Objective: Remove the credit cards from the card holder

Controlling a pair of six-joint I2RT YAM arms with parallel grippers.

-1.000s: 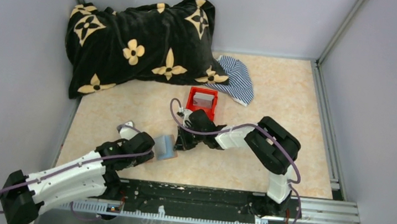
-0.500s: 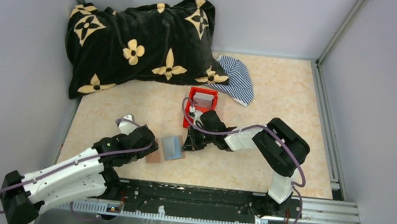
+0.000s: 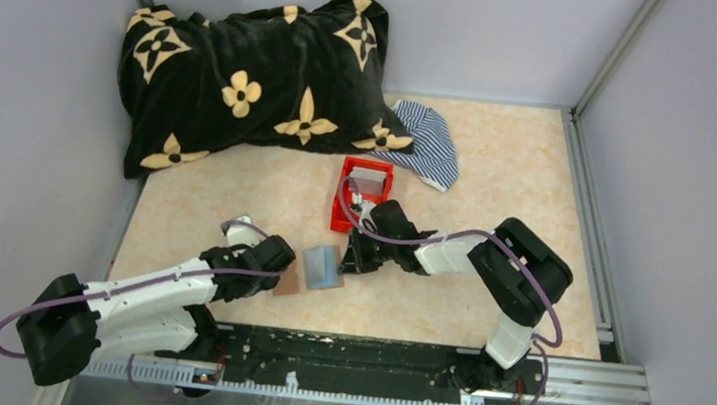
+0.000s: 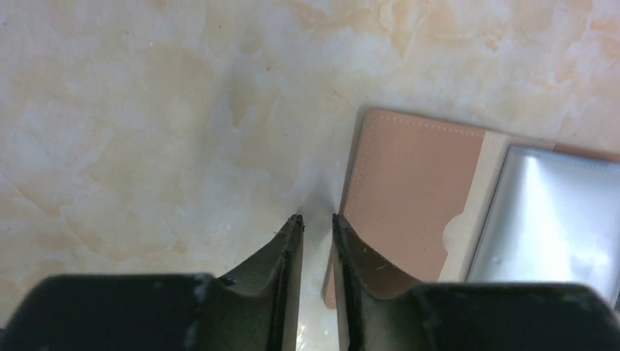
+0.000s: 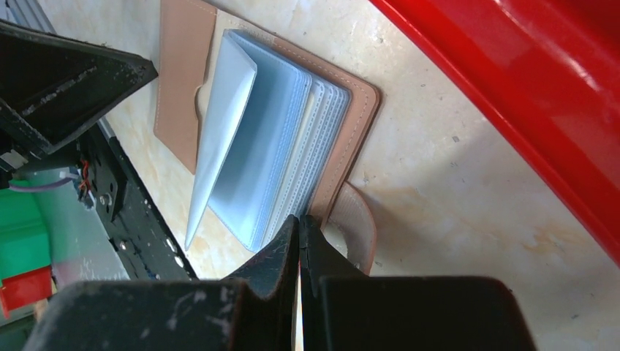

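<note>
Card holder (image 3: 319,268): lying open.
Left gripper (image 4: 316,218): standing slightly apart, 9 o'clock edge.
Right gripper (image 5: 300,217): sitting pinched together, 3 o'clock.

Left gripper (image 4: 316,219), jaws narrowly apart, at card holder (image 4: 409,190) edge.

Card holder (image 3: 315,268) scoots right
Right arm shifts right with it along the counter (image 3: 498,177); left jaws narrow to a slim gap.
</note>
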